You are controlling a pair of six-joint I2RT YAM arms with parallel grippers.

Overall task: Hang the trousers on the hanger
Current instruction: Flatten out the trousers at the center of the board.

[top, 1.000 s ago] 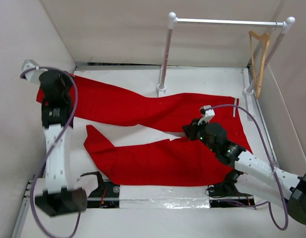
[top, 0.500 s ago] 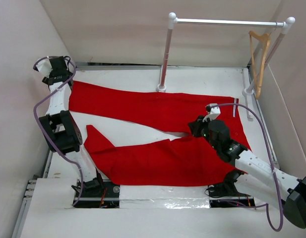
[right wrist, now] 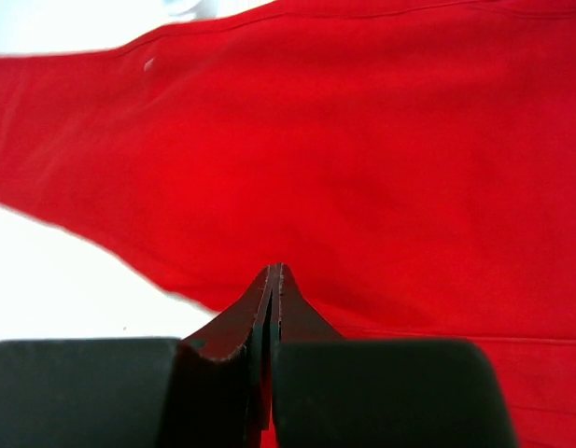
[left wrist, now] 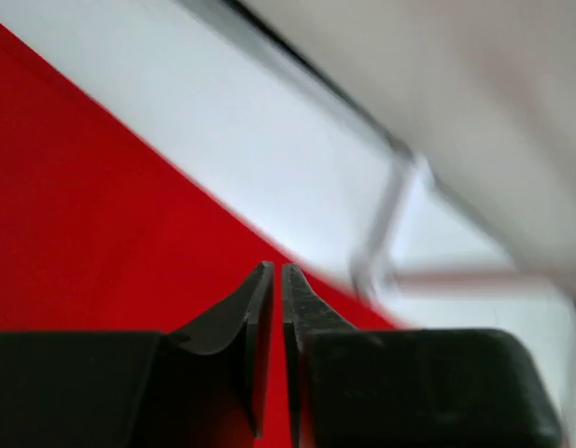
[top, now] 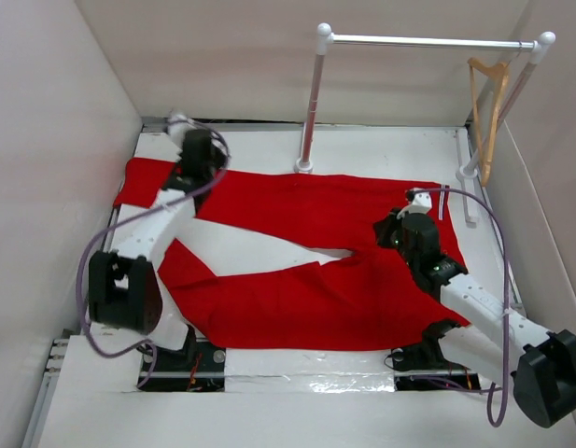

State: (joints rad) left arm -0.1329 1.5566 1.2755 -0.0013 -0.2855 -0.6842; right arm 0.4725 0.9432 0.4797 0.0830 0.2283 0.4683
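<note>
The red trousers (top: 297,299) lie flat on the white table, legs pointing left and the white-striped waist end at the right. They also show in the left wrist view (left wrist: 91,205) and the right wrist view (right wrist: 362,140). The tan wooden hanger (top: 490,107) hangs from the right end of the rail, apart from both arms. My left gripper (top: 196,149) is over the far leg near the back left, its jaws (left wrist: 276,273) shut on nothing, with only a hairline gap. My right gripper (top: 398,230) is above the seat of the trousers, its jaws (right wrist: 275,271) shut and empty.
A white-and-metal clothes rail (top: 428,41) stands at the back, one post foot (top: 304,166) by the far leg's edge, the other (top: 468,171) at the right by the waist. Beige walls enclose the table on the left, back and right.
My left arm has swung from the far-left corner to the right, and is now over the far trouser leg. My right gripper has drifted a little right and back. The far leg's end has shifted and now lies flat; the rest of the trousers has hardly moved.
</note>
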